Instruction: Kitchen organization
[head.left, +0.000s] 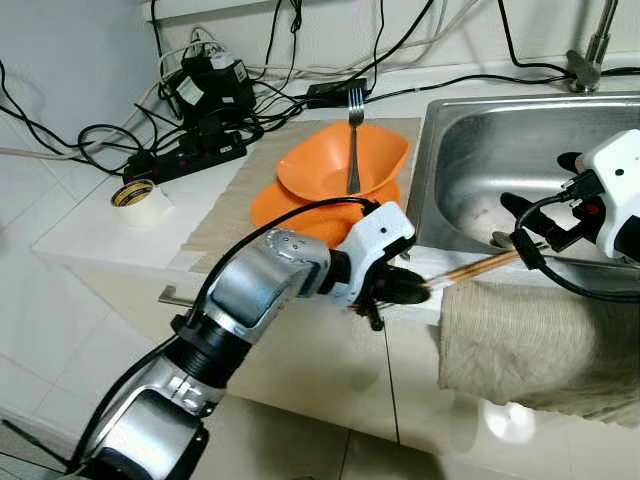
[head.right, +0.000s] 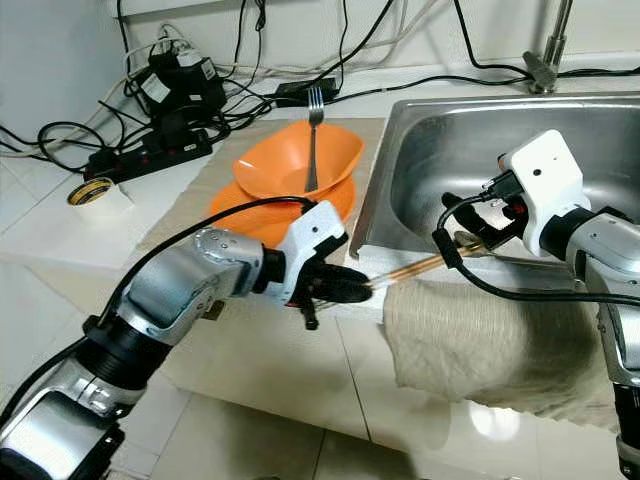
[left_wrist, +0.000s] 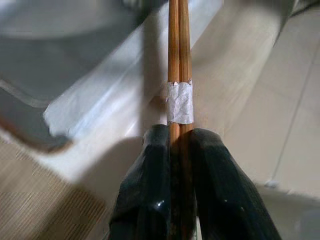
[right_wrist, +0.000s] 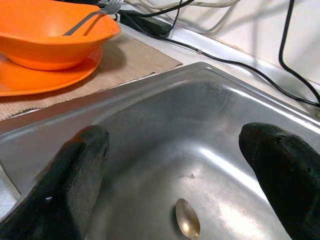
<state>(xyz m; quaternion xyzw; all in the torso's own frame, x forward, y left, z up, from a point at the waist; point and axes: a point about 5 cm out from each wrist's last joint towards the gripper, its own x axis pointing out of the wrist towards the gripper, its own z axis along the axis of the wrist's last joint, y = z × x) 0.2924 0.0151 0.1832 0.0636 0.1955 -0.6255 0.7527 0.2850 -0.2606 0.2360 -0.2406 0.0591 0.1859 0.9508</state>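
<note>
Your chopsticks (left_wrist: 179, 65), a taped wooden pair, are clamped between the fingers (left_wrist: 150, 190) of your left gripper (head.left: 405, 287) at the near edge of the tabletop (head.left: 90, 235), their tips reaching right toward the sink (head.left: 470, 150). Your right gripper (right_wrist: 175, 165) hovers over that sink with fingers wide apart; a spoon (right_wrist: 187, 225) lies in the basin. Left of the sink, an orange bowl (head.left: 340, 160) holding a fork (head.left: 354, 140) sits on an orange plate (head.left: 280, 208).
</note>
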